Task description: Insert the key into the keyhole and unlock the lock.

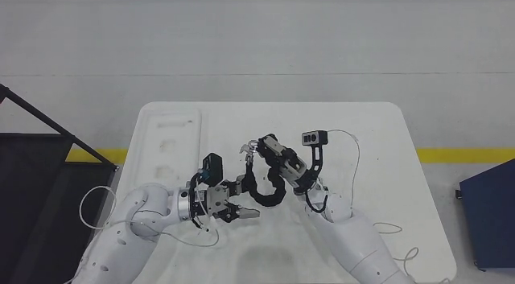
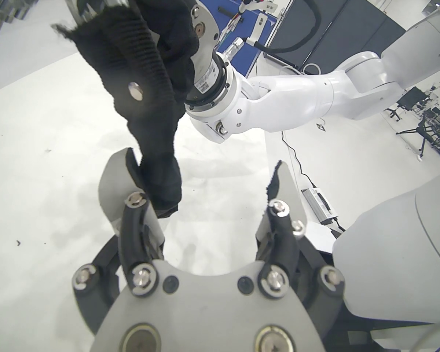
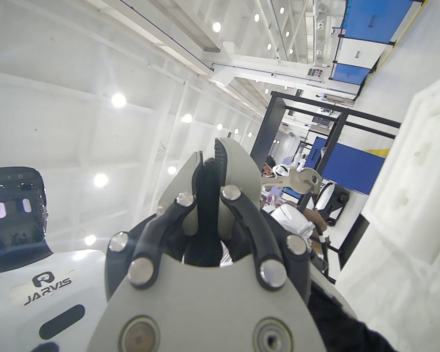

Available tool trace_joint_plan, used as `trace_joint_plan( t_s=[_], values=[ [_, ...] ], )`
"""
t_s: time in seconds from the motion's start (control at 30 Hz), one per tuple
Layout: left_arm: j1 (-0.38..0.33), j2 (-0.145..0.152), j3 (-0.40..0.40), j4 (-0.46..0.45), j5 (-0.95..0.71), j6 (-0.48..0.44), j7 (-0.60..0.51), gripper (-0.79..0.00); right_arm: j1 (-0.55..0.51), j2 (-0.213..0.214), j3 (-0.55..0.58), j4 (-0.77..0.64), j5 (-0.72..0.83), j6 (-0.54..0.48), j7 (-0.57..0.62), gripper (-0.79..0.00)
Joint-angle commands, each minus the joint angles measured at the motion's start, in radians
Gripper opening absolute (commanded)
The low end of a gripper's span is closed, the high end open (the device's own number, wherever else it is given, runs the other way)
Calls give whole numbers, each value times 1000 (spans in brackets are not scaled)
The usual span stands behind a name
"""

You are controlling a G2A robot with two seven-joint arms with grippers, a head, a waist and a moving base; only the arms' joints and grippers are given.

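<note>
Right claw (image 3: 209,150) clenched above white desk (image 1: 370,131). Silver metal key (image 3: 302,181) just beside it; grip on key unclear. Left claw (image 2: 201,162) released.

A tray (image 1: 169,135) lies far left on the surface (image 1: 362,139), the left end effector (image 1: 249,213) before the right end effector (image 1: 251,150) beside the key (image 3: 300,181).

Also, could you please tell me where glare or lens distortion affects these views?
Right wrist view: ceiling lamps glare behind the right gripper, with the key beside it. Left wrist view: the wide lens bends the room's lines around the open left gripper. Top view: even light across the table.
</note>
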Motion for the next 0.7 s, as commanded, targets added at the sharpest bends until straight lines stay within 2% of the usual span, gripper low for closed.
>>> trace_joint_plan(
  t_s=[0.0,0.67],
  values=[
    [6,2,-1,-5,8,0,9,-785,-2,-2,-1,-1,-2,-1,3,-785],
    [46,18,-30,-32,9,14,75,-785,-65,-2,32,-76,-15,-14,24,-785]
  ],
)
